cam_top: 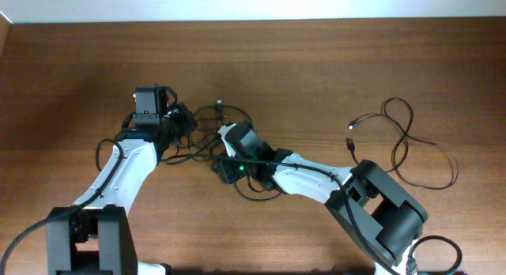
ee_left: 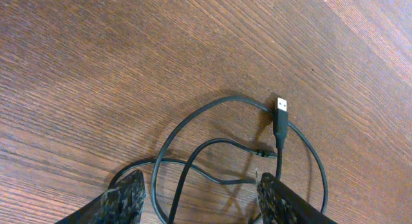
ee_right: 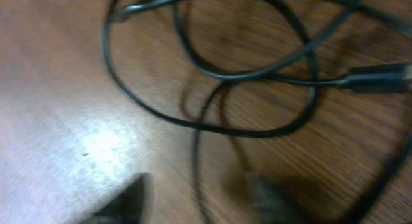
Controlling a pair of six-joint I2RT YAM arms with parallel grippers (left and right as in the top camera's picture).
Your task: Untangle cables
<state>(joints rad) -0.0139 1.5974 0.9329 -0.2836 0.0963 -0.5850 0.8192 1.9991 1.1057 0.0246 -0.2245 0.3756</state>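
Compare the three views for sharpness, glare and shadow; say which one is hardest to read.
Overhead: sharp and evenly lit, the tangled cables plain against the table. Left wrist: crisp, the table's grain and the USB plug clear, with soft shadows beside the cables. Right wrist: hardest to read, smeared by blur, with a pale glare patch on the table.

Brown wooden desk (cam_top: pixel 79 62), its grain running left to right, fills nearly the whole overhead view. A pale white strip (cam_top: pixel 253 2) borders the far edge; whether it is wall or floor cannot be told. In the right wrist view, a soft bright sheen (ee_right: pixel 96 143) lies on the wood.
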